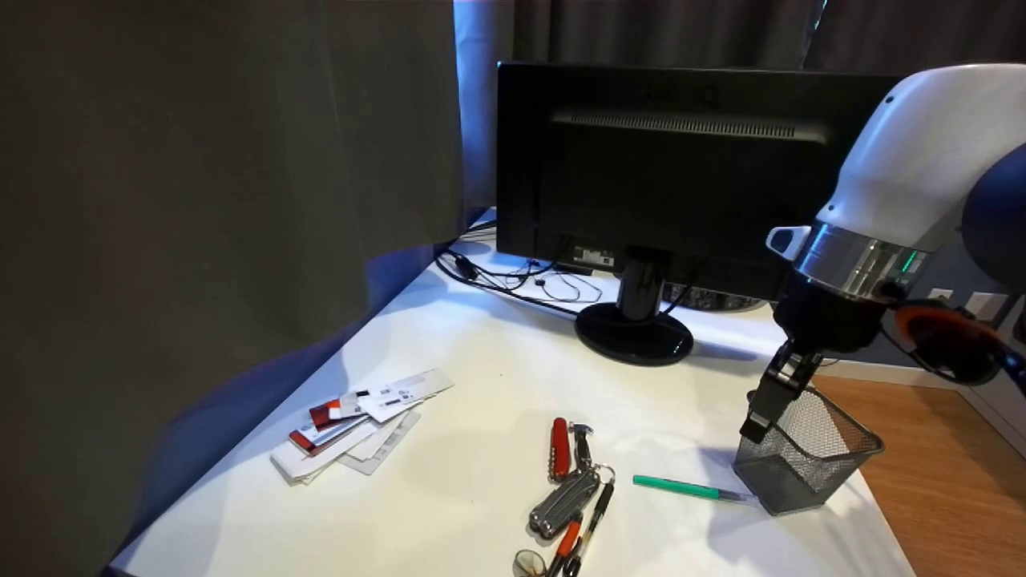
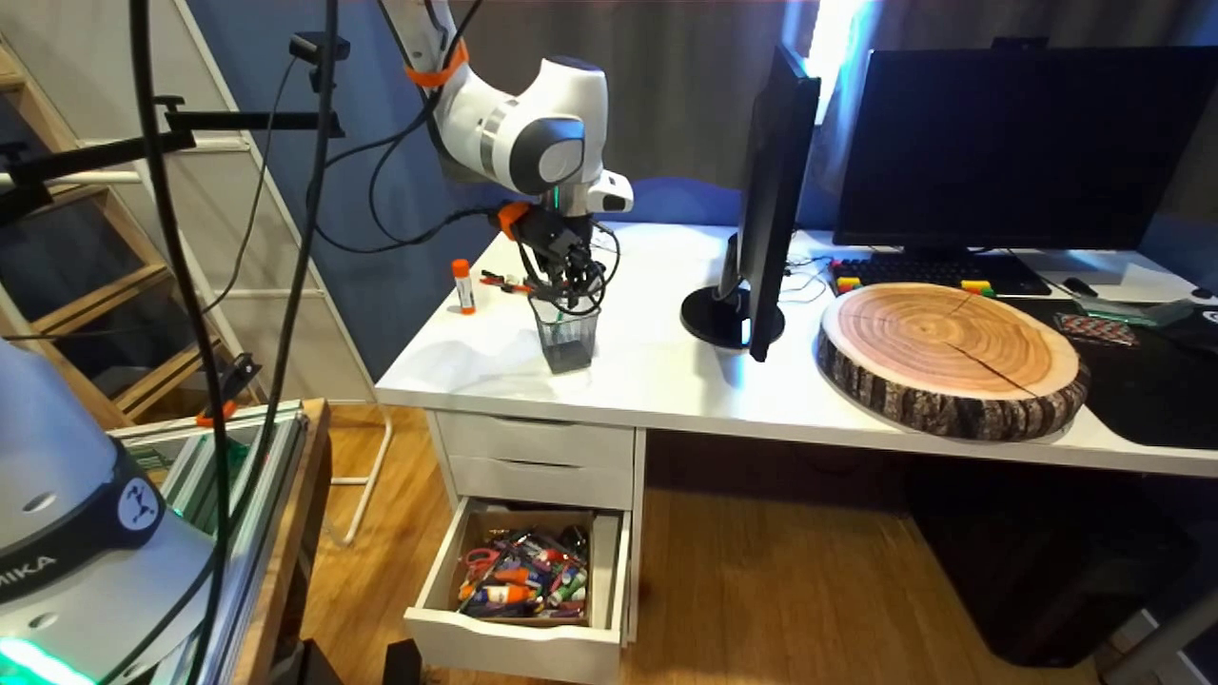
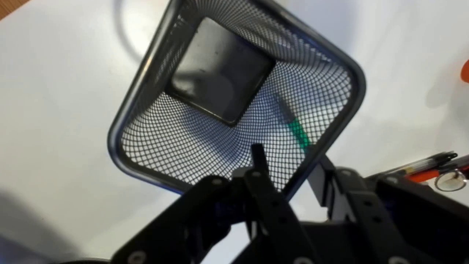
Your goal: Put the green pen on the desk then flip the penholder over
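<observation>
The penholder (image 1: 773,481), a dark mesh cup, stands upright on the desk (image 1: 481,497) near its edge. In the wrist view the penholder's bottom (image 3: 220,73) is bare. My gripper (image 3: 291,157) straddles its wall at the rim, one finger (image 3: 258,156) inside and the opposite one outside; a gap still shows between the fingers, so it is open. The green pen (image 1: 677,486) lies flat on the desk, its clear end close to the penholder's base; whether they touch I cannot tell. Through the mesh in the wrist view, part of the pen shows. The gripper also reaches down over the penholder in both exterior views.
Beside the pen lie a red pocketknife (image 1: 560,449), a multitool (image 1: 565,503) and pens. Cards and papers (image 1: 361,425) are at the far left. A monitor stand (image 1: 633,332) rises behind. An orange-capped glue stick (image 2: 463,290) stands near the desk's edge; a drawer (image 2: 519,647) is pulled out below.
</observation>
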